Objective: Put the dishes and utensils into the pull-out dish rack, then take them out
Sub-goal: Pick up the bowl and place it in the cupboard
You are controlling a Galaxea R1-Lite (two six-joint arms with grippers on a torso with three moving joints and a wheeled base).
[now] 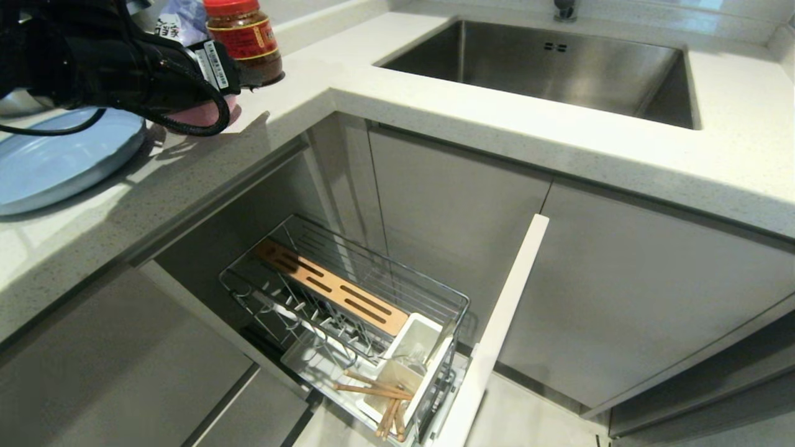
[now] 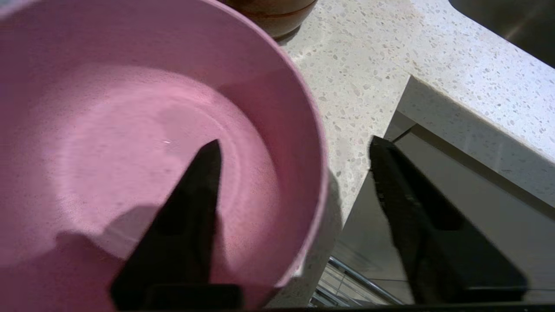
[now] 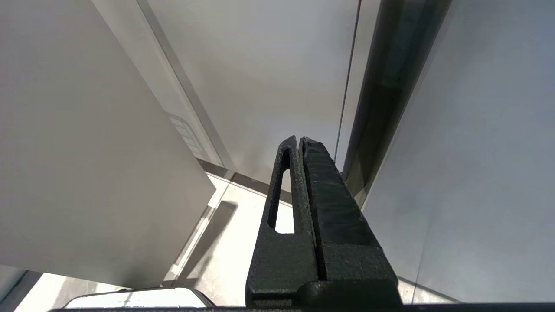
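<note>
My left jaws (image 2: 295,160) straddle the pink bowl's (image 2: 130,130) rim on the worktop (image 2: 360,86), one finger inside, one outside, not clenched. My right jaws (image 3: 299,143) hang clenched, empty. Chopsticks (image 1: 379,391) rest in the rack's (image 1: 348,292) cup.

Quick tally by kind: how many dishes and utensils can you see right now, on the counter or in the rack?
Plates: 1, light blue plate on the counter.
Bowls: 1, pink bowl, left claw straddling its rim.
Chopsticks: 2 pairs in the utensil cup.
Total: 4.
</note>
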